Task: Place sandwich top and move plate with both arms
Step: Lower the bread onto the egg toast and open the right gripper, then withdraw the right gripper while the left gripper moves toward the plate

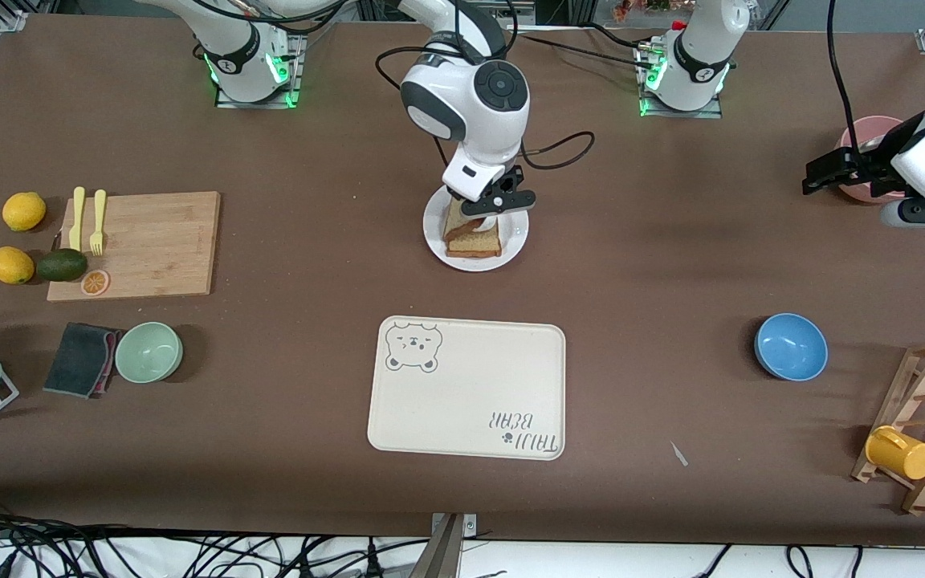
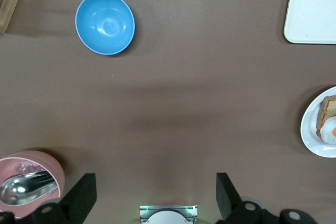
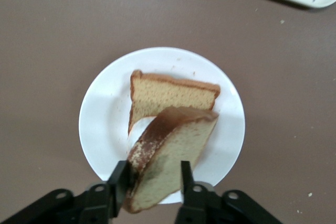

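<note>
The white plate sits mid-table, between the robots' bases and the bear tray. On it lies a bread slice with a bit of white egg showing under the sandwich top. The sandwich top is tilted over that slice. Its crust leans on one finger of my right gripper, which stands open over the plate. My left gripper hangs open and empty beside the pink bowl at the left arm's end. The plate's edge also shows in the left wrist view.
The cream bear tray lies nearer the front camera than the plate. A blue bowl and a wooden rack with a yellow cup are toward the left arm's end. A cutting board, fruit and a green bowl are toward the right arm's end.
</note>
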You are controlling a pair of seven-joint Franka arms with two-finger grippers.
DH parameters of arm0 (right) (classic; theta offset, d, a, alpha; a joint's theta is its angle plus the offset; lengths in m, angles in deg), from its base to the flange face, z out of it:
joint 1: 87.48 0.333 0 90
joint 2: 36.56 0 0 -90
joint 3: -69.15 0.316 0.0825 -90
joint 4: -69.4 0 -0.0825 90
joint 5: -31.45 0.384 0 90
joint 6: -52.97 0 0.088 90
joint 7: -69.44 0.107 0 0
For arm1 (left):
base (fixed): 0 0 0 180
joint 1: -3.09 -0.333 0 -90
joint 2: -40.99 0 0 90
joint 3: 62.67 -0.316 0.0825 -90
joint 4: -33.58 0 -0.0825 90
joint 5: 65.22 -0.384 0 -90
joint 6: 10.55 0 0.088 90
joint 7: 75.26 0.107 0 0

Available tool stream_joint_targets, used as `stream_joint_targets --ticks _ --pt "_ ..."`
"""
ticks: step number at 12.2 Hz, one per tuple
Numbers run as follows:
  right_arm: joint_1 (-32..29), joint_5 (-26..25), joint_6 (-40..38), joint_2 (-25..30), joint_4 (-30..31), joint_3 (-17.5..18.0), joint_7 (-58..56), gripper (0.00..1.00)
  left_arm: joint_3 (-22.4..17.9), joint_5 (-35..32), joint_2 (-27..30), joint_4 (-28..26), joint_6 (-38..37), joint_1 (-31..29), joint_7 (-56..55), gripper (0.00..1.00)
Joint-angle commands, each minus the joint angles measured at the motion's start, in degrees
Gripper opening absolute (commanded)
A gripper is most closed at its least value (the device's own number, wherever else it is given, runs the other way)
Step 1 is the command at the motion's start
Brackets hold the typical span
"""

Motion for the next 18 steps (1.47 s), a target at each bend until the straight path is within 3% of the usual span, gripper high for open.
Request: stream_joint_targets --ticks 1,3,6,9,11,13,18 --pt "-4.25 4.08 -1.32 2.18 -1.48 0.40 0.16 1.00 -0.01 1.35 -0.45 1.15 -0.87 -0.24 -0.40 1.00" --pt "-8.21 9.38 -3.24 5.70 -1.39 0.31 -2.63 1.00 -0.01 1.35 -0.45 1.15 -0.87 -0.24 -0.31 1.00" --pt "-9.01 9.65 -5.36 7.30 -1.39 -0.74 -5.37 1.00 -0.01 1.35 -0.45 1.15 -0.87 -0.24 -0.31 1.00" --pt "-14.10 10.53 -12.02 10.63 -1.04 -2.06 -14.24 1.00 -0.01 1.35 -0.45 1.15 -0.87 -0.24 -0.31 1.00" --pt "-14.29 10.62 -14.23 12.83 -0.52 -6.43 -17.74 1.00 -0.01 1.35 -0.54 1.15 -0.87 -0.24 -0.40 1.00" --pt "-14.46 10.80 -17.22 14.32 -0.51 -11.26 -28.26 1.00 -0.01 1.52 -0.71 1.15 -0.78 -0.24 -0.40 1.00" --pt "-14.55 15.19 -22.32 16.61 -0.51 -22.70 -43.25 1.00 0.17 3.62 -2.99 0.01 4.39 0.02 -1.27 1.00"
